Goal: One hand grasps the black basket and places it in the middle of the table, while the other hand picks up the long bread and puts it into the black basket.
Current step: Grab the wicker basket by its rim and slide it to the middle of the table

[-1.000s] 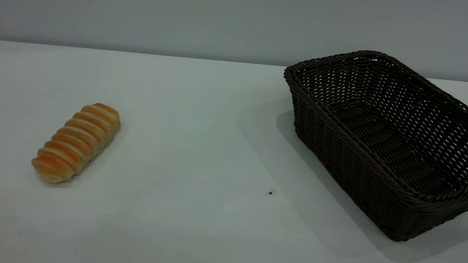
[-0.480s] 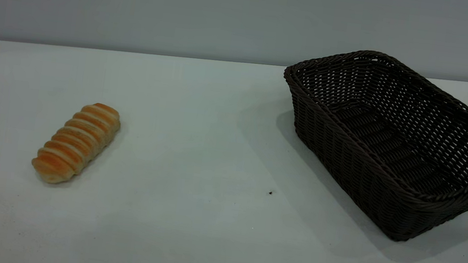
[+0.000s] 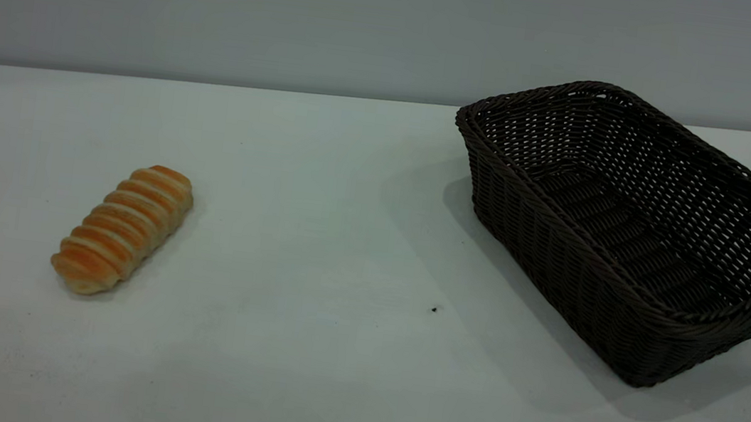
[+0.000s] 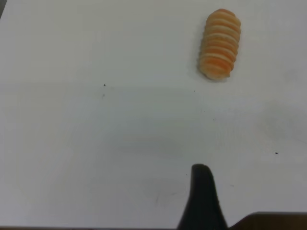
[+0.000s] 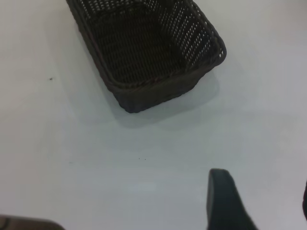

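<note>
Where the pale grey-white worktop (image 3: 314, 246) meets a plain grey wall, two things are laid out well apart. The long bread (image 3: 122, 229), a small golden-orange roll ridged with pale cream stripes, is set flat on the left side of the worktop, turned at a slant so that one end points toward the near left and the other toward the far right. The black basket (image 3: 639, 222), a large dark woven wicker tray with flared sides and a braided rim, is placed on the right side of the worktop, also at a slant, its far right corner cut off by the edge of the exterior view. A shadow is thrown around it on the worktop. A tiny dark speck (image 3: 433, 309) is seen between the two, nearer the basket.

Neither arm is caught in the exterior view. In the left wrist view, one dark fingertip of the left hand (image 4: 204, 199) is seen held above the bare worktop, well apart from the long bread (image 4: 220, 44). In the right wrist view, one dark fingertip of the right hand (image 5: 225, 201) is seen above the worktop, apart from the black basket (image 5: 148, 52). The left hand is spread open and the right is partly open. Nothing is held by either.
</note>
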`<action>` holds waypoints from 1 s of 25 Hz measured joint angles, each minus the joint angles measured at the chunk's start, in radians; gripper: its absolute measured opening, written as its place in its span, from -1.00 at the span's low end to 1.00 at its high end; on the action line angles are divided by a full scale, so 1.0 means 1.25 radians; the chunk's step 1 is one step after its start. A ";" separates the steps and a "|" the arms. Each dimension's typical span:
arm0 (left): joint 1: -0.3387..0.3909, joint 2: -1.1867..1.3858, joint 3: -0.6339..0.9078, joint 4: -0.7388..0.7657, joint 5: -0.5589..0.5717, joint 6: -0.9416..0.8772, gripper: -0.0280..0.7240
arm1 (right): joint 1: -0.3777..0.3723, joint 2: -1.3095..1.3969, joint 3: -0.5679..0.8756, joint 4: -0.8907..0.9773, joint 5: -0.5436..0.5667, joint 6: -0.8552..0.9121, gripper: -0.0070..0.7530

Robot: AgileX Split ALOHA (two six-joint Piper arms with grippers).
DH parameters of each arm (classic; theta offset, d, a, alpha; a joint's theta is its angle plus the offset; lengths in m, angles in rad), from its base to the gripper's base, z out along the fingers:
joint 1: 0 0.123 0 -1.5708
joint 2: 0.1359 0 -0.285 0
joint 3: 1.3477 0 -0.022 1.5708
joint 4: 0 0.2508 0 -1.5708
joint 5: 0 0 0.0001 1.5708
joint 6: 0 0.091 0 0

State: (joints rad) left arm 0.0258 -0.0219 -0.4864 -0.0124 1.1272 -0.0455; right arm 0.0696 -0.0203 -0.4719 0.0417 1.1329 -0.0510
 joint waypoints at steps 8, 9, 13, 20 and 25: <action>0.000 0.070 -0.028 0.002 -0.042 0.004 0.62 | 0.000 0.084 -0.029 0.025 -0.056 0.041 0.08; 0.000 0.106 -0.041 0.003 -0.065 0.009 0.62 | 0.000 0.123 -0.042 0.027 -0.082 0.041 0.08; 0.000 0.288 -0.105 0.002 -0.163 0.029 0.62 | 0.000 0.311 -0.101 0.023 -0.167 0.011 0.14; 0.000 0.590 -0.250 -0.009 -0.255 0.100 0.62 | 0.000 0.659 -0.198 0.053 -0.288 -0.016 0.33; 0.000 0.738 -0.295 -0.011 -0.297 0.144 0.62 | 0.000 0.904 -0.241 0.189 -0.362 -0.036 0.34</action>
State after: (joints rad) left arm 0.0258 0.9011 -0.8551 -0.0261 0.7554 0.1347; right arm 0.0696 1.1099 -0.7732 0.2784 0.6806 -0.0965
